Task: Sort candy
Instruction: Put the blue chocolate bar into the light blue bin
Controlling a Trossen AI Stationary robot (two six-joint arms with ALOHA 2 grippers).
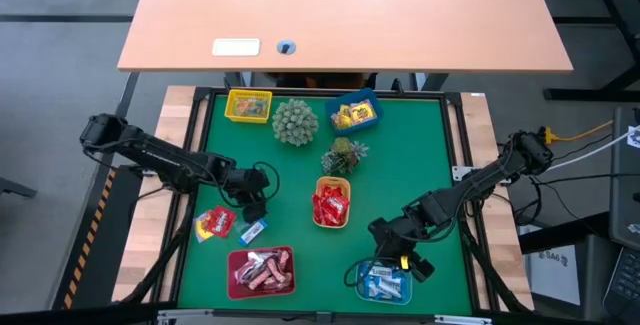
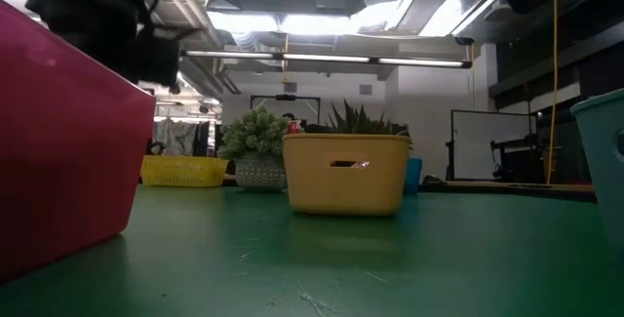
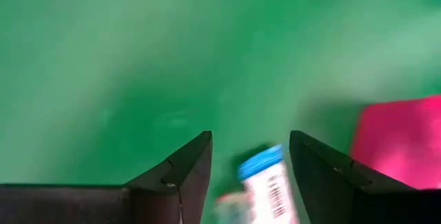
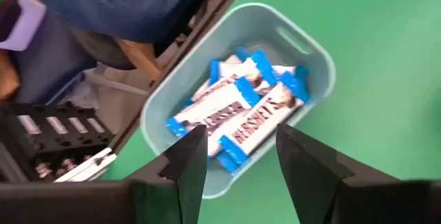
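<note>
Green matting covers the counter (image 1: 400,155). Blue-white candy (image 4: 238,117) fills the pale blue tray (image 4: 313,55) at the near edge toward the right corner; the right hand (image 4: 234,155) hangs above it, fingers apart, empty. Near the left edge, one blue-white sweet (image 3: 269,182) lies between the left hand's (image 3: 249,162) spread fingers, beside the pink tray (image 3: 400,134).

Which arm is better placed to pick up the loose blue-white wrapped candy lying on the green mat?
Left. Its open end effector hovers directly over the blue-white wrapped candy, fingers either side. The right end effector is over the pale blue plastic tray, farther away.
</note>
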